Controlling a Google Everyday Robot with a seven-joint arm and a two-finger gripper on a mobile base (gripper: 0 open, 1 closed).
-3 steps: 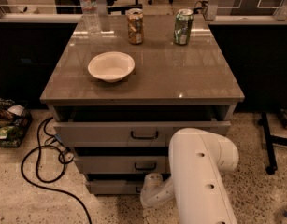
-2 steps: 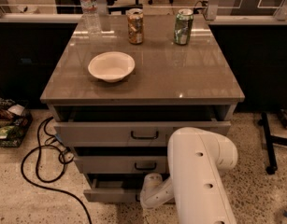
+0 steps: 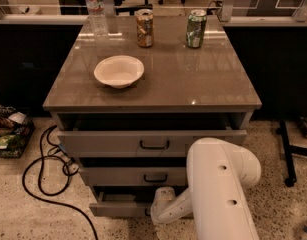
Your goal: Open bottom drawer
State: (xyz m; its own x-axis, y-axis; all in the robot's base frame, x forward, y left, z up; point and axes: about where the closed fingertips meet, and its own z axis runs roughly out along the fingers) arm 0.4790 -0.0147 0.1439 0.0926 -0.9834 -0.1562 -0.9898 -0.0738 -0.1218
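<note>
**Claw at the lowest drawer front**

We see a grey cabinet standing on a speckled terrazzo floor (image 3: pixel 28 221), with dark panels behind it and glass partitions further back. Its smooth, glossy tabletop (image 3: pixel 193 84) lies well above the claw. On it are a round white bowl (image 3: pixel 119 71), a clear plastic bottle (image 3: pixel 95 6) at the far left corner, and two cans (image 3: pixel 144 28) (image 3: pixel 196 28) along the far edge. A black cable (image 3: pixel 43 184) loops over the floor to the left of the claw, and a black stand foot (image 3: pixel 288 154) sits far off to the right of it.

The claw (image 3: pixel 160 209) is low down at the end of the rounded white arm (image 3: pixel 220 194), right against the front of the bottom drawer (image 3: pixel 118 210). That drawer's flat grey front stretches away to the claw's left and stands a little way out of the cabinet. The claw covers the spot where the handle would sit, and we cannot tell whether it is apart or together.

Directly above the claw is the middle drawer (image 3: pixel 118 176) with its small black bar handle. Higher again, the top drawer (image 3: pixel 103 143) stands ajar.
</note>
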